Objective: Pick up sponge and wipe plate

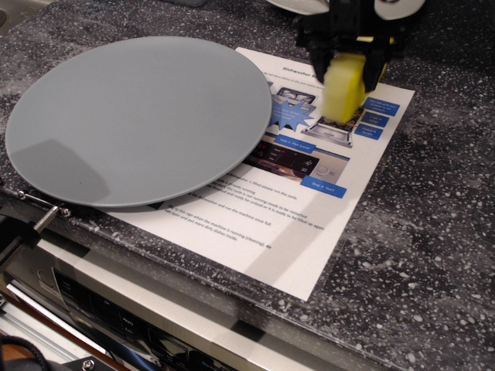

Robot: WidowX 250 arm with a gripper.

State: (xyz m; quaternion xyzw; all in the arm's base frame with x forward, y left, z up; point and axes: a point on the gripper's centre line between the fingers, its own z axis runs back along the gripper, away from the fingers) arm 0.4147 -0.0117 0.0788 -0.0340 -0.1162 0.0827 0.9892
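Note:
The large blue-grey plate [139,120] lies flat on the dark speckled counter at the left, its right rim over a printed sheet. The yellow sponge [343,89] stands on end over the sheet's upper right, blurred by motion. My black gripper [348,63] comes down from the top edge and is shut on the sponge's upper part, a finger on each side. The sponge's lower end hangs at or just above the paper, to the right of the plate and apart from it.
A white printed sheet [309,209] with blue labels lies under the plate's right rim. A white dish [302,6] shows at the top edge behind the gripper. The counter's front edge [193,286] runs along the bottom, with an appliance panel below.

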